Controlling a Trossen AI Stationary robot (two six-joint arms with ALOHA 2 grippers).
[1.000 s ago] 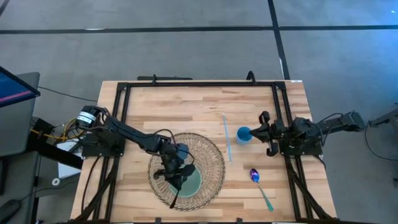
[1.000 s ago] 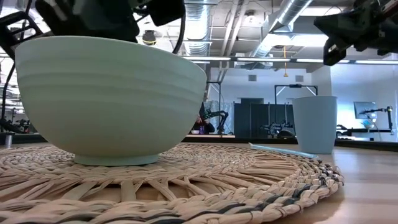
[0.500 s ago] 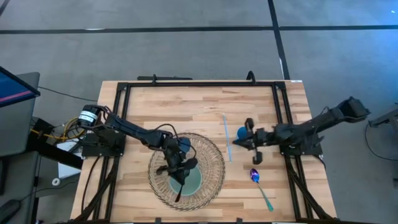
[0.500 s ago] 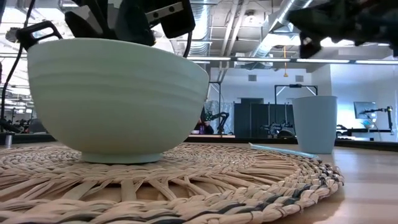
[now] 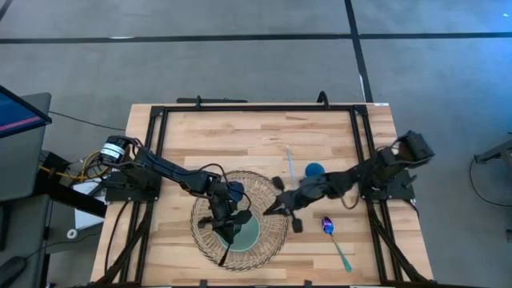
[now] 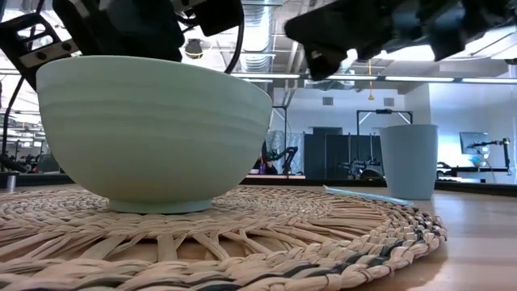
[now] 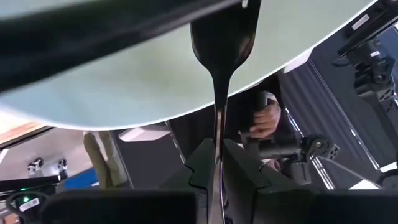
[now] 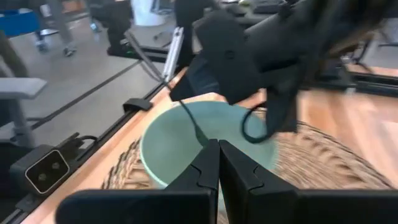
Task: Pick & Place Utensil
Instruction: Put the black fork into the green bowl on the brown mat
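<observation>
A dark utensil (image 7: 219,74) stood with its broad end inside the pale green bowl (image 5: 244,232), its thin handle running out over the bowl's rim. The left tool (image 5: 225,218) hung just above the bowl, and in the left wrist view its two fingers (image 7: 202,165) were pressed onto that handle, pinching it. Whether the broad end touched the bowl's floor could not be told. From the right wrist view, the dark handle (image 8: 194,127) showed slanting down into the bowl (image 8: 168,149).

The bowl sat on a round woven mat (image 5: 276,204), toward the side of the mat nearest the surface's front edge. In the low view the bowl (image 6: 153,129) rested flat on the mat (image 6: 242,242).

The right tool (image 5: 288,206) reached in over the mat's edge on the side away from the left arm, close beside the bowl but not touching it. Its fingers (image 8: 205,168) were pressed together with nothing between them.

Off the mat, beyond the right tool, a blue cup (image 5: 314,170) stood upright on the wooden surface (image 5: 240,136); what it held could not be told. A pale straw (image 5: 292,176) lay between the cup and the mat. A spoon (image 5: 332,236) with a purple bowl end and a teal handle lay on the surface near the cup, toward the front edge.
</observation>
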